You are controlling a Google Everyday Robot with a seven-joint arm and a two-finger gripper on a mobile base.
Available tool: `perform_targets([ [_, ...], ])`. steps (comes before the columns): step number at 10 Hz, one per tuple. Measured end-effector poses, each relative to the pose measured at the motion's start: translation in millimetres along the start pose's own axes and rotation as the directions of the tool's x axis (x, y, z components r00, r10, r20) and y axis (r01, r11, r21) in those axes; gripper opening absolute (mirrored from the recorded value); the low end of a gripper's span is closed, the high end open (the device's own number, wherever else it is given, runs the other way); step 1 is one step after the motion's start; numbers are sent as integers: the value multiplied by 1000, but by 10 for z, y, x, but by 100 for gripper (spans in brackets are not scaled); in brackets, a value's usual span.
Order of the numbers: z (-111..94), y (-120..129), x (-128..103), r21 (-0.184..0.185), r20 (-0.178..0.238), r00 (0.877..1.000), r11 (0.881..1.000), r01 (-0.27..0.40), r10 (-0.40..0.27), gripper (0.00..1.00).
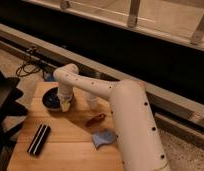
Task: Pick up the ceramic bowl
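The ceramic bowl (50, 98) is a dark, shallow round bowl on the far left part of the wooden table (60, 150). My white arm reaches from the right and bends down over it. My gripper (65, 103) hangs at the bowl's right rim, its pale tip right against the edge. The gripper hides part of the bowl's right side.
A small translucent plastic cup (91, 100) stands just right of the gripper. A reddish-brown item (95, 119) and a blue item (103, 137) lie mid-table. A black flat bar (38, 138) lies at the front left. A dark chair (5, 100) stands left of the table.
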Motion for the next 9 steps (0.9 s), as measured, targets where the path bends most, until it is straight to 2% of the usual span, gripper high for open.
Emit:
perform_targets([
  [9, -480, -59, -86, 15, 5, 1000, 1000, 22, -22, 4],
])
